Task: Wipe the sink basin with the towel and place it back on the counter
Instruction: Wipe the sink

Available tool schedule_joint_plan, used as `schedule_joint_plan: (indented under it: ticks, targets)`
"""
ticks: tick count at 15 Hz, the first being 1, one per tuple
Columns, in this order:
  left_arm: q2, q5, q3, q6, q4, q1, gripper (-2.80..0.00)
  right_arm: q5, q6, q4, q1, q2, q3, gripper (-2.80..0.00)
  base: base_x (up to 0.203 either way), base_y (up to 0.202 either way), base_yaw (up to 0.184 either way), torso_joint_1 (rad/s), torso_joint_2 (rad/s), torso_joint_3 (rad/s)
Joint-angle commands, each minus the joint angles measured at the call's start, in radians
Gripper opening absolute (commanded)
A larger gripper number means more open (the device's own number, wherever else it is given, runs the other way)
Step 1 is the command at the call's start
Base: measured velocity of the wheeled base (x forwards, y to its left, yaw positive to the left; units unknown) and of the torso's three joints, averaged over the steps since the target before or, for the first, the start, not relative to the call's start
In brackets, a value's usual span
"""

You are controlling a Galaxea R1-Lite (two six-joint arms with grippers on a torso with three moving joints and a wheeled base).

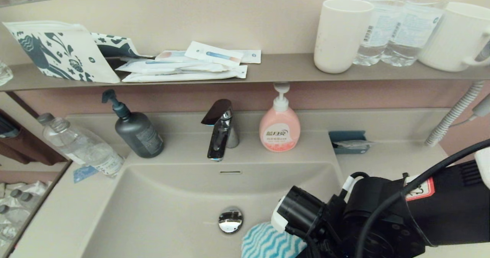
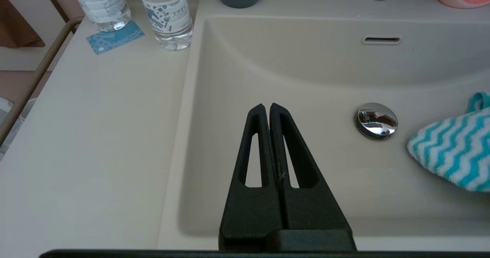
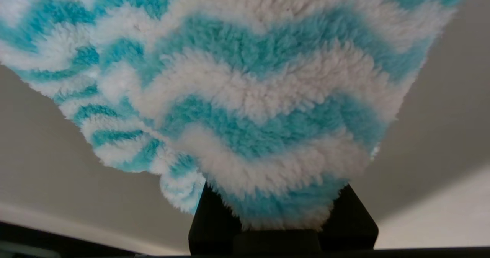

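Sink basin [image 1: 164,200] is set into the bench [image 2: 95,135]. Towel [image 2: 451,154] lies on the basin floor right of the drain plug [image 1: 230,219], long axis toward the plug — clamped by right end effector [image 3: 281,208]. Left end effector [image 2: 267,110] — closed, empty — hangs over the basin's left side.

The towel [image 1: 268,244], fluffy with turquoise and white zigzag stripes, lies inside the sink basin [image 1: 168,208], just right of the chrome drain plug [image 1: 230,219]. The basin is wide, beige, matte and round-cornered. The counter [image 2: 95,143] left of the plug is flat and beige.
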Motion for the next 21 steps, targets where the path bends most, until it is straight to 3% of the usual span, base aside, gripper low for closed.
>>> schedule_joint_plan:
  ticks: [1, 6, 21]
  targets:
    - [0.001, 0.001, 0.0, 0.0, 0.0, 0.0, -2.8, -0.001, 0.006, 0.003, 0.013, 0.06, 0.001, -2.8, 0.0, 0.0, 0.0, 0.0, 0.0, 0.0]
    - [0.001, 0.001, 0.0, 0.0, 0.0, 0.0, -2.8, -0.001, 0.029, -0.077, 0.043, 0.171, -0.003, -2.8, 0.0, 0.0, 0.0, 0.0, 0.0, 0.0]
    - [0.001, 0.001, 0.0, 0.0, 0.0, 0.0, -2.8, 0.002, 0.07, -0.077, 0.102, 0.223, -0.035, -2.8, 0.0, 0.0, 0.0, 0.0, 0.0, 0.0]
